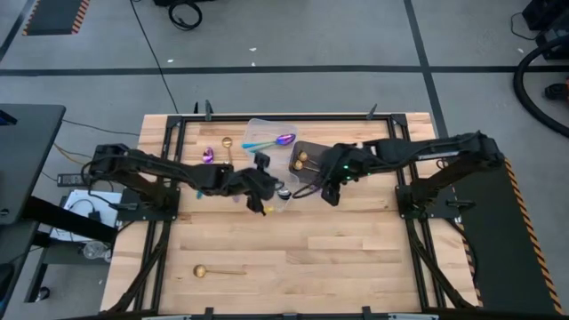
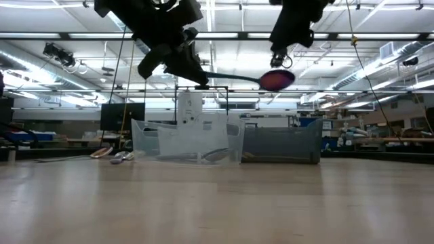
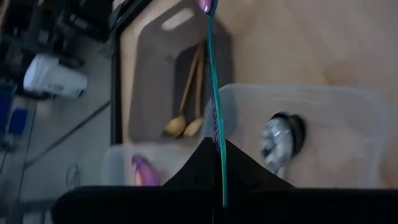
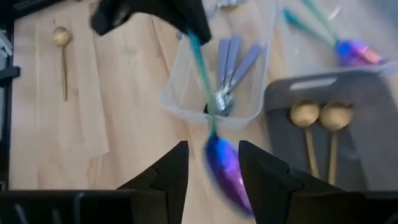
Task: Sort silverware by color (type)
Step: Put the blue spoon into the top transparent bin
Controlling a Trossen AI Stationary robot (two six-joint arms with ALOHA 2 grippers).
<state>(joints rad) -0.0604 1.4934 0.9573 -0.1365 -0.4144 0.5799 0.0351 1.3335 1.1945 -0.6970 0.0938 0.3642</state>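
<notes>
while the left gripper [image 4: 189, 28] is clamped on the teal spoon [image 4: 214, 146] by its handle, the purple bowl hangs below the right gripper's [image 4: 213, 163] spread fingers; it looks light, stiff and slick, so grip mid-handle.

Worktop [image 1: 293, 258]: pale wood planks, smooth, matt, grain seen. Teal-handled spoon [image 4: 219, 163]: polished metal, iridescent purple-blue bowl, glossy. Gold spoons [image 4: 320, 118]: shiny gold-toned metal. Lavender-handled spoons [image 4: 231, 68]: bright silver bowls, matt handles. Tub [image 4: 180, 102]: clear, smooth plastic. Bin [image 4: 367, 124]: dark grey, matt plastic. Right pincer [image 4: 213, 168]: black, matt fingers.
</notes>
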